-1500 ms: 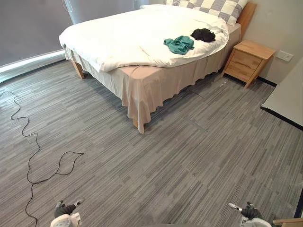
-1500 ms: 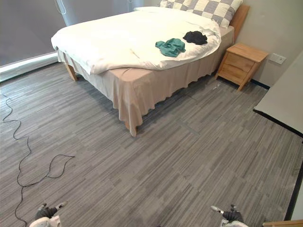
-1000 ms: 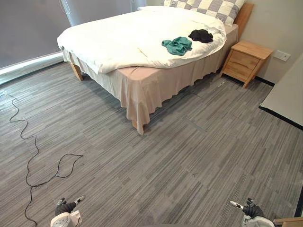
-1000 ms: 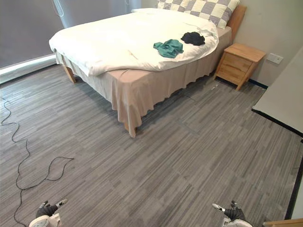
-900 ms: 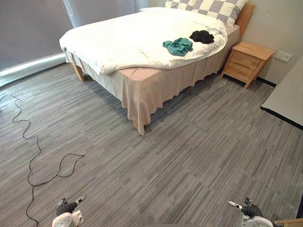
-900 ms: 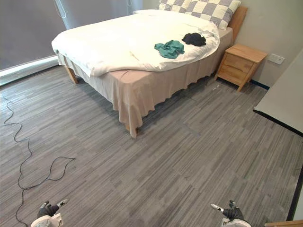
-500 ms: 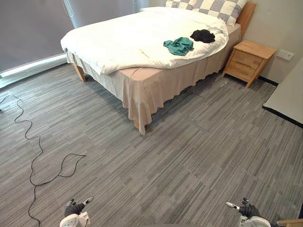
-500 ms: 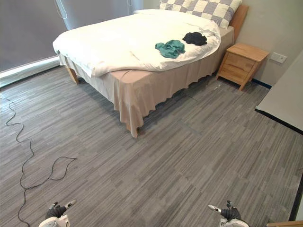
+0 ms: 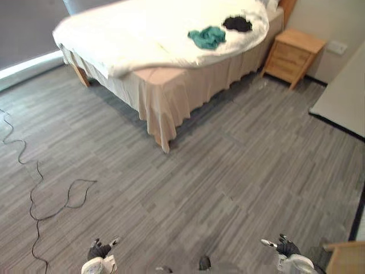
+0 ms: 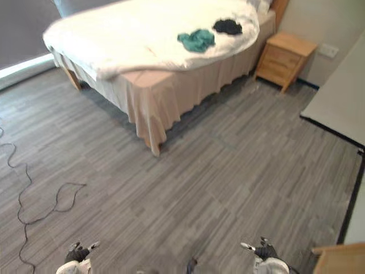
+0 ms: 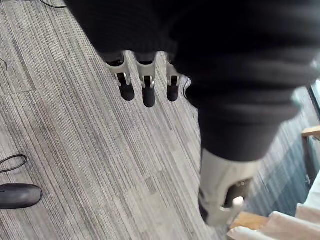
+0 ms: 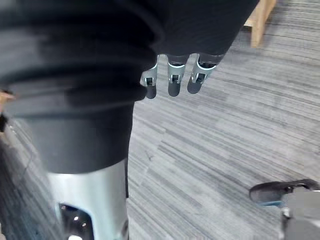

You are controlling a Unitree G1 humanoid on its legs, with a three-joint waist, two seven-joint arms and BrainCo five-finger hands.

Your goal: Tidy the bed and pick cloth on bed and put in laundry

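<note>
A bed [image 9: 171,85] with a rumpled white duvet and a beige skirt stands far ahead. On the duvet near its right edge lie a teal cloth [image 9: 206,37] and, just beyond it, a black cloth [image 9: 237,23]. Both hands hang low at my sides, far from the bed. The left hand [image 9: 100,251] shows its fingers [image 11: 148,90] relaxed over bare floor, holding nothing. The right hand [image 9: 285,248] hangs the same way, its fingers [image 12: 173,82] loose and empty.
A wooden nightstand [image 9: 293,54] stands right of the bed against the wall. A pale flat panel [image 9: 342,97] lies at the right edge and a wooden corner [image 9: 345,257] sits at lower right. Grey plank floor [image 9: 228,171] stretches between me and the bed.
The whole picture has shifted and tipped downward, so the camera moved; the bed now sits higher in view. Cloths lie unmoved, and both hands stay hanging low.
</note>
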